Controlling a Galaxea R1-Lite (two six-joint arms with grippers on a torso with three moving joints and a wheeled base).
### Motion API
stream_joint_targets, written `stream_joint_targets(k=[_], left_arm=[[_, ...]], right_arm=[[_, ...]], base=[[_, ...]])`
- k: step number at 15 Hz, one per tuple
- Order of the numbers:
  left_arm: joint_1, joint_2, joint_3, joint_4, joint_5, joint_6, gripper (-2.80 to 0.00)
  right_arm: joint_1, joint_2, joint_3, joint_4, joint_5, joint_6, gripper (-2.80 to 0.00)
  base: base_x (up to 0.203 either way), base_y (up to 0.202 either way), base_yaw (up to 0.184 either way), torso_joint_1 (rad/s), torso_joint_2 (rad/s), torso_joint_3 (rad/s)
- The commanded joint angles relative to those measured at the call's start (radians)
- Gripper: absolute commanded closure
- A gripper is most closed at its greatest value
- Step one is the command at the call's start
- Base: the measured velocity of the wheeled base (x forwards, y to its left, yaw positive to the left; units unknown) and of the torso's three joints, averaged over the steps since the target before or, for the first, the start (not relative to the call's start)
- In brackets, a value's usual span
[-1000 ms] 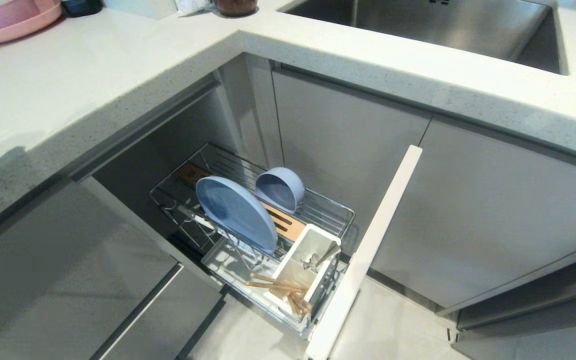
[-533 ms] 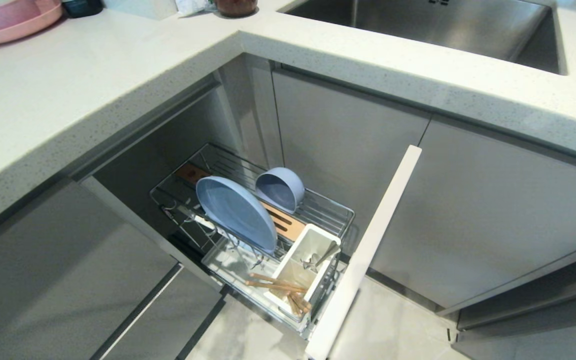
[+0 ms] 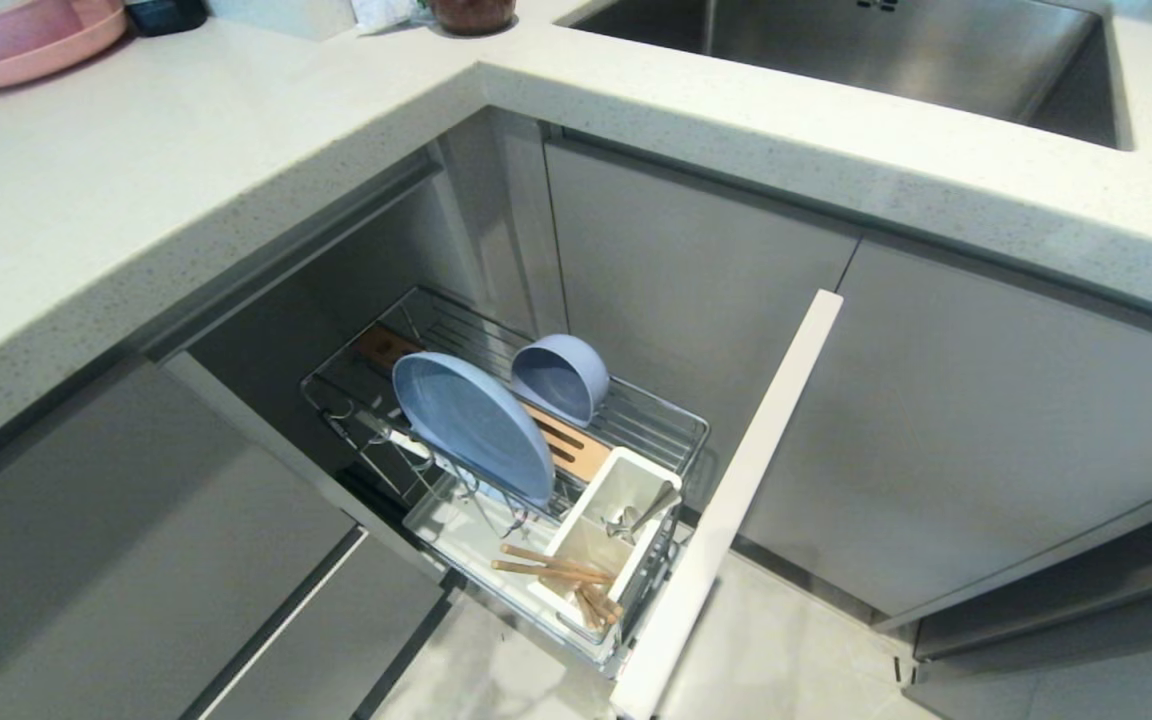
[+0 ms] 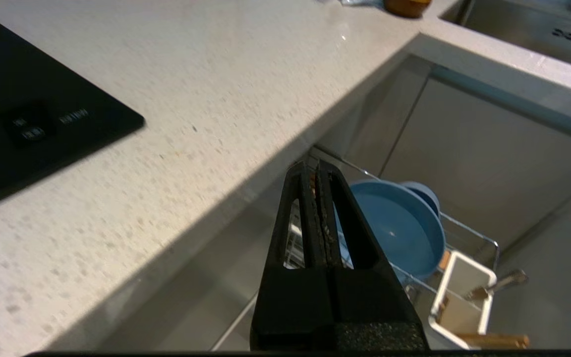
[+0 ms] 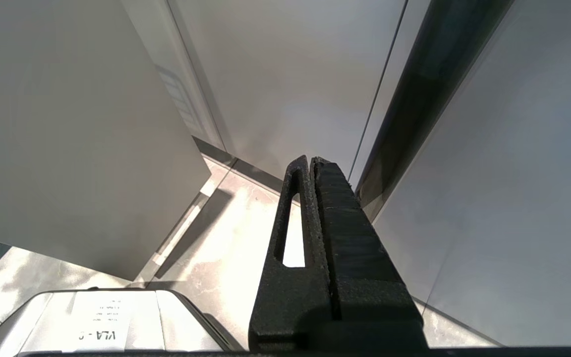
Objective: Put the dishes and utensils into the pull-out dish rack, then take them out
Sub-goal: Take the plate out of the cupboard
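Observation:
The pull-out dish rack (image 3: 658, 418) stands drawn out of the corner cabinet, its pale front panel (image 3: 736, 490) toward me. A pale blue plate (image 3: 471, 425) stands on edge between the prongs, with the blue bowl (image 3: 561, 378) on its side behind it. In the white caddy (image 3: 616, 525) lie the spoon (image 3: 651, 515) and the chopsticks (image 3: 556, 570). My left gripper (image 4: 315, 166) is shut and empty, hovering by the counter edge near the hob, short of the rack. My right gripper (image 5: 310, 159) is shut and parked low, facing cabinet fronts. Neither arm shows in the head view.
The white counter (image 3: 186, 150) overhangs the rack on the left and behind. A steel sink (image 3: 886, 50) sits at the back right. A pink plate with stacked bowls (image 3: 26, 40) is at the far left. A black hob (image 4: 28, 99) lies on the counter near the left gripper.
A dark shadow on the left part of the counter has gone from the head view. The rack and everything in it have stayed put.

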Motion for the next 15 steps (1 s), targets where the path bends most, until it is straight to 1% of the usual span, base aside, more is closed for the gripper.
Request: stream_joint_targets(k=[1, 3, 4, 5, 7, 10, 11, 12, 13, 14, 15], left_arm=[[0.051, -0.077, 0.041, 0.036, -0.085, -0.007, 0.00], [0.055, -0.179, 0.138, 0.061, -0.105, -0.002, 0.00], [0.057, -0.245, 0.201, 0.063, -0.109, 0.016, 0.00], [0.059, -0.284, 0.279, 0.041, -0.108, 0.040, 0.00], [0.061, -0.291, 0.434, -0.130, -0.097, 0.046, 0.00], [0.061, -0.290, 0.724, -0.459, -0.078, 0.132, 0.00], [0.062, -0.290, 0.785, -0.520, -0.070, 0.145, 0.00], [0.062, -0.290, 0.801, -0.499, -0.058, 0.147, 0.00], [0.062, -0.290, 0.798, -0.423, -0.053, 0.143, 0.00], [0.062, -0.290, 0.796, -0.342, -0.067, 0.134, 0.00], [0.062, -0.290, 0.795, -0.281, -0.109, 0.121, 0.00]], right_arm=[[0.000, -0.002, 0.002, 0.000, 0.000, 0.000, 0.00], [0.000, -0.004, 0.002, 0.000, 0.000, 0.000, 0.00], [0.000, -0.003, 0.002, 0.000, 0.000, 0.000, 0.00], [0.000, -0.004, 0.002, 0.000, 0.000, 0.000, 0.00], [0.000, -0.004, 0.002, 0.000, 0.000, 0.000, 0.00], [0.000, -0.004, 0.002, 0.000, 0.000, 0.000, 0.00], [0.000, -0.004, 0.002, 0.000, 0.000, 0.000, 0.00], [0.000, -0.004, 0.002, 0.000, 0.000, 0.000, 0.00], [0.000, -0.004, 0.002, 0.000, 0.000, 0.000, 0.00], [0.000, -0.004, 0.002, 0.000, 0.000, 0.000, 0.00], [0.000, -0.004, 0.002, 0.000, 0.000, 0.000, 0.00]], base=[[0.000, 0.000, 0.000, 0.000, 0.00, 0.000], [0.000, 0.000, 0.000, 0.000, 0.00, 0.000], [0.000, 0.000, 0.000, 0.000, 0.00, 0.000], [0.000, 0.000, 0.000, 0.000, 0.00, 0.000], [0.000, 0.000, 0.000, 0.000, 0.00, 0.000], [0.000, 0.000, 0.000, 0.000, 0.00, 0.000], [0.000, 0.000, 0.000, 0.000, 0.00, 0.000], [0.000, 0.000, 0.000, 0.000, 0.00, 0.000], [0.000, 0.000, 0.000, 0.000, 0.00, 0.000], [0.000, 0.000, 0.000, 0.000, 0.00, 0.000], [0.000, 0.000, 0.000, 0.000, 0.00, 0.000]])
